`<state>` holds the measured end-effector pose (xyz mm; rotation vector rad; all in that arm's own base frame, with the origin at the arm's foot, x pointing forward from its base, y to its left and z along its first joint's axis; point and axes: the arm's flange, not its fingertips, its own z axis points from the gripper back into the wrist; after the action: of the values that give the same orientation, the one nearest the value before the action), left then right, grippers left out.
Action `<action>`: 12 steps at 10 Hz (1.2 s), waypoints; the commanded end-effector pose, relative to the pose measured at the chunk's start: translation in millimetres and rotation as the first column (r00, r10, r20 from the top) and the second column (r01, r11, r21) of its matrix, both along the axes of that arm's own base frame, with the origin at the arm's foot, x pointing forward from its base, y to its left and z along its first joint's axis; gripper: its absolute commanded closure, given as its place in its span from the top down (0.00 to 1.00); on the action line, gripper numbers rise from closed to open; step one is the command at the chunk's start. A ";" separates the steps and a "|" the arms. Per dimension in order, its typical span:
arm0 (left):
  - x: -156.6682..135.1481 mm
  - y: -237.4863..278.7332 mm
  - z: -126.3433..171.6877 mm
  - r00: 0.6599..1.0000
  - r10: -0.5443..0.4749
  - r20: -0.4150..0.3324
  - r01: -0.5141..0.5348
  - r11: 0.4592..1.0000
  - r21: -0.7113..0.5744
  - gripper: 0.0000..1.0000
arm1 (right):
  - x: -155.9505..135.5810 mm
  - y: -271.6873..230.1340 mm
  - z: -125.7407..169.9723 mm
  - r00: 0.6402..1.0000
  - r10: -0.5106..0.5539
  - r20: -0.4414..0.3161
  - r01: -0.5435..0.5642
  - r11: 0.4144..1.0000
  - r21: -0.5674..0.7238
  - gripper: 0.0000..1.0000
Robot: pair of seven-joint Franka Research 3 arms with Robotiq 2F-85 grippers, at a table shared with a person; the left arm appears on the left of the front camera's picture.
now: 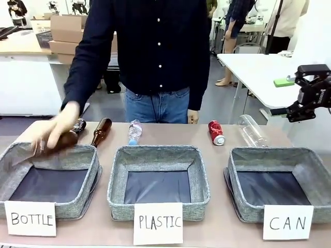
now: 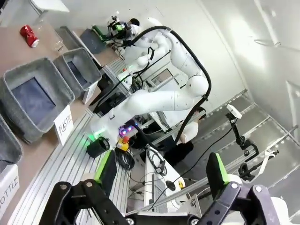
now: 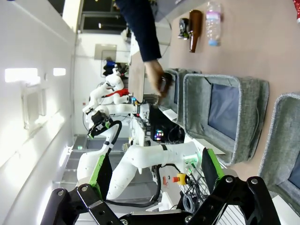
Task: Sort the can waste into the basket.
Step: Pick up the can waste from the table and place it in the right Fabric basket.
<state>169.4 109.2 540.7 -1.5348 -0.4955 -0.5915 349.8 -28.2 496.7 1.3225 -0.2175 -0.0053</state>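
Front view: the red can (image 1: 216,132) lies on its side on the table (image 1: 217,227) toward the far edge, just beyond the gap between the PLASTIC basket (image 1: 158,153) and the CAN basket (image 1: 269,154), apart from both; its long axis runs roughly far edge to near edge, a little slanted. The right pincer (image 3: 153,171) hangs raised over the table's right edge with its jaws spread wide and nothing between them, so this can lies to its left and lower down, and the CAN basket sits below it toward the near-right corner. The right arm looks much the nearer one for this can. The dark can (image 1: 78,125) rests toward the far-left corner, behind the BOTTLE basket (image 1: 77,152), close to the person's hand (image 1: 57,126), which holds a brown bottle (image 1: 62,140) over that basket's far rim; how it lies I cannot tell. The left pincer (image 2: 161,168) is likewise wide open and empty. Neither can is in the CAN basket yet.
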 end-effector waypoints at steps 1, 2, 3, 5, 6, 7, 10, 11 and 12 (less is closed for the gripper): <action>-3.1 2.8 3.2 1.000 0.002 -0.008 -0.002 1.000 0.015 1.00 | 1.3 -1.9 0.9 1.000 0.014 0.028 -0.014 1.000 0.000 1.00; -3.1 2.8 3.2 1.000 0.002 -0.008 -0.002 1.000 0.015 1.00 | 1.3 -1.9 0.9 1.000 0.014 0.028 -0.014 1.000 0.000 1.00; -3.1 2.8 3.2 1.000 0.002 -0.008 -0.002 1.000 0.015 1.00 | 1.3 -1.9 0.9 1.000 0.014 0.028 -0.014 1.000 0.000 1.00; -3.1 2.8 3.2 1.000 0.002 -0.008 -0.002 1.000 0.015 1.00 | 1.3 -1.9 0.9 1.000 0.014 0.028 -0.014 1.000 0.000 1.00; -3.1 2.8 3.2 1.000 0.002 -0.008 -0.002 1.000 0.015 1.00 | 1.3 -1.9 0.9 1.000 0.014 0.028 -0.014 1.000 0.000 1.00; -3.1 2.8 3.2 1.000 0.002 -0.008 -0.002 1.000 0.015 1.00 | 1.3 -1.9 0.9 1.000 0.014 0.028 -0.014 1.000 0.000 1.00; -3.1 2.8 3.2 1.000 0.002 -0.008 -0.002 1.000 0.015 1.00 | 1.3 -1.9 0.9 1.000 0.014 0.028 -0.014 1.000 0.000 1.00; -3.1 2.8 3.2 1.000 0.002 -0.008 -0.002 1.000 0.015 1.00 | 1.3 -1.9 0.9 1.000 0.014 0.028 -0.014 1.000 0.000 1.00; -3.1 2.8 3.2 1.000 0.002 -0.008 -0.002 1.000 0.015 1.00 | 1.3 -1.9 0.9 1.000 0.014 0.028 -0.014 1.000 0.000 1.00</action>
<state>167.9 109.4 541.2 -1.5288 -0.4920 -0.5934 349.7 -28.1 496.7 1.3229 -0.2173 -0.0044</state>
